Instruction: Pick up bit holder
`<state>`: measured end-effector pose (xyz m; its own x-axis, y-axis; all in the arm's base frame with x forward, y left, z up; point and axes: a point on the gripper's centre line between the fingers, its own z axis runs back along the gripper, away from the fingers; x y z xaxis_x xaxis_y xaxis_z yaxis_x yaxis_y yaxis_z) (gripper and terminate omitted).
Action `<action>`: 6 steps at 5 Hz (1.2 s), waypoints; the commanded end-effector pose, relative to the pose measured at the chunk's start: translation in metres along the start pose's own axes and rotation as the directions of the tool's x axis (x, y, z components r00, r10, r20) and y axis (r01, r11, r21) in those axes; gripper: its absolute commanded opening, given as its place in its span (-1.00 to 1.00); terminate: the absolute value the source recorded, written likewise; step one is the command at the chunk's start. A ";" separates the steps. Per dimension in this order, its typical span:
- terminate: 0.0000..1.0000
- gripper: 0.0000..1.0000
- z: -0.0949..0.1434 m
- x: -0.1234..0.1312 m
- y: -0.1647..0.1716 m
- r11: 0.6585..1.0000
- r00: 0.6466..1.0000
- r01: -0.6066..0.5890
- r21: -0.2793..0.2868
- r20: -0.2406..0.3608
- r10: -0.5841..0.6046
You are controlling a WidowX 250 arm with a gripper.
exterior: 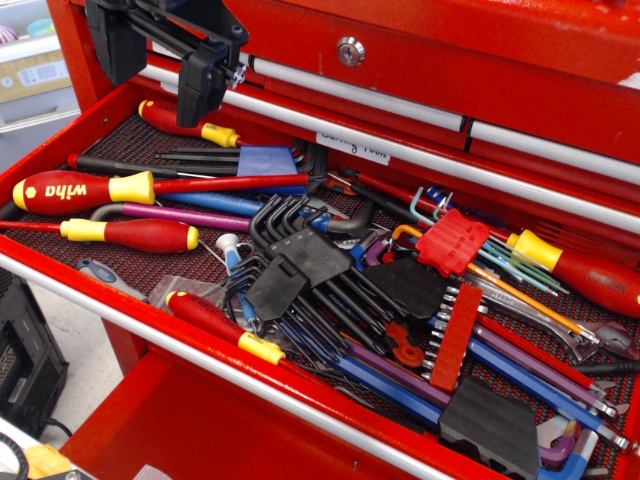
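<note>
The bit holder (457, 340) is a long narrow red strip with short silver bits along its left edge. It lies among hex keys in the right half of the open red drawer (200, 365), running from back to front. My black gripper (160, 72) hangs above the drawer's back left corner, far up and left of the bit holder. Its two fingers (203, 85) stand apart with nothing between them.
A squarish ribbed red clip (452, 243) with coloured hex keys lies just behind the bit holder. Black hex-key clips (300, 262) (492, 425) sit to its left and front. Red and yellow screwdrivers (85, 190) (590, 278) fill the left side and right edge. The closed upper drawer (400, 60) overhangs the back.
</note>
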<state>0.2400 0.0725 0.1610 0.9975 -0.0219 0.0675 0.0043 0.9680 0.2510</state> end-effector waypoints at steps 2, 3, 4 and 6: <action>-1.00 1.00 0.014 0.014 -0.039 0.999 0.999 0.026 0.020 -0.038 -0.025; -1.00 1.00 0.008 0.032 -0.094 0.993 0.996 0.080 0.085 -0.041 -0.076; -1.00 1.00 0.008 0.047 -0.135 0.996 0.999 0.045 0.077 -0.013 -0.044; -1.00 1.00 -0.026 0.064 -0.198 0.987 0.981 -0.144 -0.063 0.121 0.151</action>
<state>0.3033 -0.1143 0.0704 0.9748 0.1042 0.1973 -0.1416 0.9722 0.1863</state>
